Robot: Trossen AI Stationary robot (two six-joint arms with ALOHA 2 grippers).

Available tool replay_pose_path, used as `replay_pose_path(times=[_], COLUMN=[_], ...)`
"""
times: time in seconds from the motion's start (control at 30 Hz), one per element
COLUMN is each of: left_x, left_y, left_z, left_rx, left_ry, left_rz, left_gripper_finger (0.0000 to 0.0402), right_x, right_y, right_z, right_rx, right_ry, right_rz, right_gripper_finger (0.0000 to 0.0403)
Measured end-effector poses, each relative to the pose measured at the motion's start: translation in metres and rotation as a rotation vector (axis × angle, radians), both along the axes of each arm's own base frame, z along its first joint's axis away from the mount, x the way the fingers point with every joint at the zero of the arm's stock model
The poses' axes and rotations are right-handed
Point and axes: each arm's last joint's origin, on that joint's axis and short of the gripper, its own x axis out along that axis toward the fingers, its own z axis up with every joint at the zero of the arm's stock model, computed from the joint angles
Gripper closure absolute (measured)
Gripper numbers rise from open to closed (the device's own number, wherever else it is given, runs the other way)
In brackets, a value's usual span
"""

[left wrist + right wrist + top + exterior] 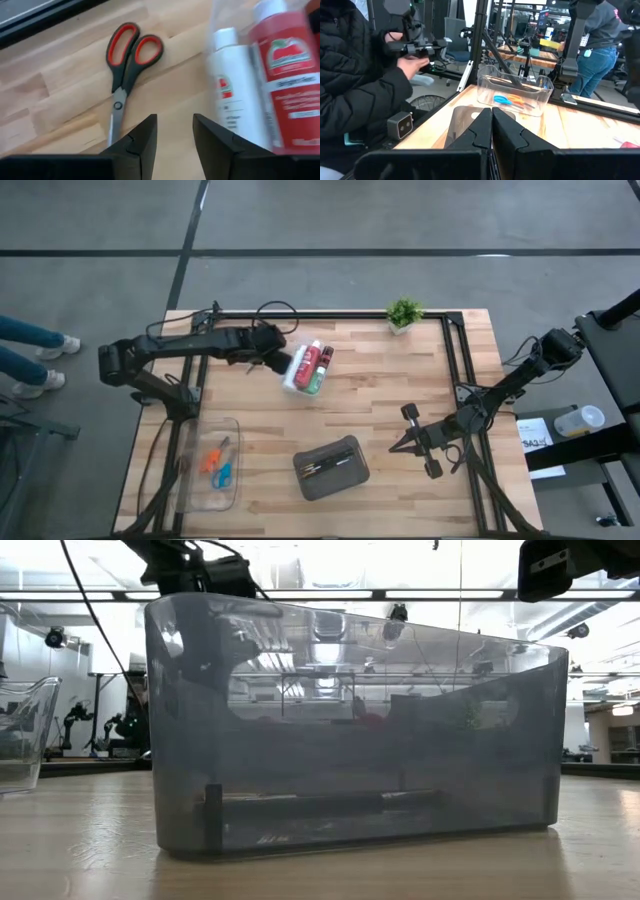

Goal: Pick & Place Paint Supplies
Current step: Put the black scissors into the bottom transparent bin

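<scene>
My left gripper (281, 358) (175, 134) is open and hovers over the far-left part of the table. In the left wrist view the red-handled scissors (127, 60) lie flat on the wood just ahead of its fingers, beside the white tube (234, 92) and the red tube (286, 75). In the high view the red, white and green tubes (309, 367) lie side by side in a clear box. My right gripper (408, 437) (491, 125) is shut, above the right half of the table. The brushes (328, 465) lie in the dark grey case.
A clear plastic box (212, 465) (516, 95) at the near left holds the orange and blue scissors. The dark grey case (331, 468) (350, 730) stands near the table's near edge. A small potted plant (403, 312) stands at the far edge. A person (355, 75) stands to the left of the table.
</scene>
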Motion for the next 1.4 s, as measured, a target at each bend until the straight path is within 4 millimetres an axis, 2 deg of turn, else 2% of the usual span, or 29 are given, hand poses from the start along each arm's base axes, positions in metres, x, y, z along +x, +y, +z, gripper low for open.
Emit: replay_pose_path(times=[0.4,1.0,1.2,1.3,1.4], left_x=[-0.022,-0.039,-0.036,-0.026,-0.014], left_y=[0.014,0.031,0.035,0.044,0.053], left_z=[-0.031,-0.058,-0.054,-0.047,-0.048], left_rx=[-0.07,-0.165,-0.164,-0.14,-0.139], left_ry=[0.047,-0.039,-0.075,-0.097,-0.073], left_rz=[0.178,0.219,0.216,0.186,0.149], left_gripper_finger=[0.027,0.027,0.027,0.027,0.027], right_x=[0.0,0.0,0.0,0.0,0.0], right_y=[0.0,0.0,0.0,0.0,0.0], right_z=[0.0,0.0,0.0,0.0,0.0], right_rx=[0.001,0.0,0.0,0.0,0.0], right_ry=[0.0,0.0,0.0,0.0,0.0], right_rz=[0.0,0.001,0.001,0.001,0.001], right_gripper_finger=[0.0395,0.0395,0.0395,0.0395,0.0395])
